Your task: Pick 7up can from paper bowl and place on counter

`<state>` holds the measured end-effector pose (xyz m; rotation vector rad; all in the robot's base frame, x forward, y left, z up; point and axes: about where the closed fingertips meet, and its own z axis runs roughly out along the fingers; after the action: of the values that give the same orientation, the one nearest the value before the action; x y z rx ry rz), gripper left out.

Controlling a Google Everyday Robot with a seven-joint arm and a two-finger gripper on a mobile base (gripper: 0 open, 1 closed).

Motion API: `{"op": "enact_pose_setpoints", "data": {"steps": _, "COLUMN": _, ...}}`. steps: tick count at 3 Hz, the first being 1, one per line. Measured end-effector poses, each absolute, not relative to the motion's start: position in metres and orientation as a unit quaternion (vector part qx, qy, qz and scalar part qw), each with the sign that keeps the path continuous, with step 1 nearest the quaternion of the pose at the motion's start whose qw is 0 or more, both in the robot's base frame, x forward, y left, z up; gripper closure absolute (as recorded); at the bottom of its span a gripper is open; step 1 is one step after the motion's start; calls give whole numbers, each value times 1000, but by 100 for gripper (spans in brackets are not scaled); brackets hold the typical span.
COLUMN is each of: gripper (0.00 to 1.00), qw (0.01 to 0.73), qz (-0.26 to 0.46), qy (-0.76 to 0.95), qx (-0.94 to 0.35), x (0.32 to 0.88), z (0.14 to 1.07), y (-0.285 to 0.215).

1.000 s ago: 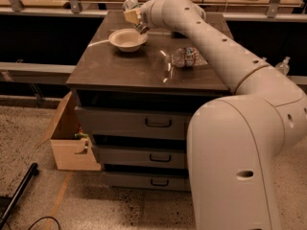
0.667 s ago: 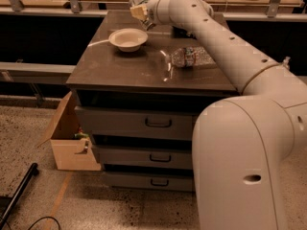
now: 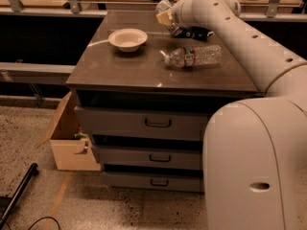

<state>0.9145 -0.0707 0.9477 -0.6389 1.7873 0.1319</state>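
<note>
1. The 7up can (image 3: 162,6) is seen as a small silvery-grey shape at the tip of the gripper (image 3: 165,14). It is held off the surface, above the far middle of the counter (image 3: 144,68).
2. The gripper is judged to be closed on the can, though the grip itself is only partly made out against the arm.
3. Compared with a second ago, the gripper has been carried to its right. It was above the far rim of the paper bowl (image 3: 113,36) and is now well clear of it.
4. The paper bowl is left empty on the counter's far left part, so the pick is taken as done and only the placing remains.
5. A clear plastic bottle (image 3: 194,56) lies on its side nearer the front, below the arm. The bare surface between bowl and bottle is judged the safer spot for lowering.
6. If the can were set down too near the bottle, either could be nudged and set rolling.
</note>
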Motion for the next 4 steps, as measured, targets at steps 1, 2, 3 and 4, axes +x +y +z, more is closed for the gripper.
{"op": "enact_pose_setpoints", "data": {"steps": 1, "gripper": 100, "qw": 543, "qz": 35, "qy": 790, "qx": -281, "x": 903, "z": 924, "y": -106}}
{"op": "enact_pose_setpoints", "data": {"steps": 2, "gripper": 100, "qw": 520, "qz": 36, "qy": 801, "qx": -295, "x": 895, "z": 907, "y": -113}}
{"op": "enact_pose_setpoints", "data": {"steps": 3, "gripper": 84, "qw": 501, "qz": 51, "qy": 805, "qx": -313, "x": 891, "z": 894, "y": -105}}
{"op": "enact_pose_setpoints", "data": {"steps": 4, "gripper": 53, "qw": 484, "qz": 69, "qy": 808, "qx": -327, "x": 886, "z": 884, "y": -96}}
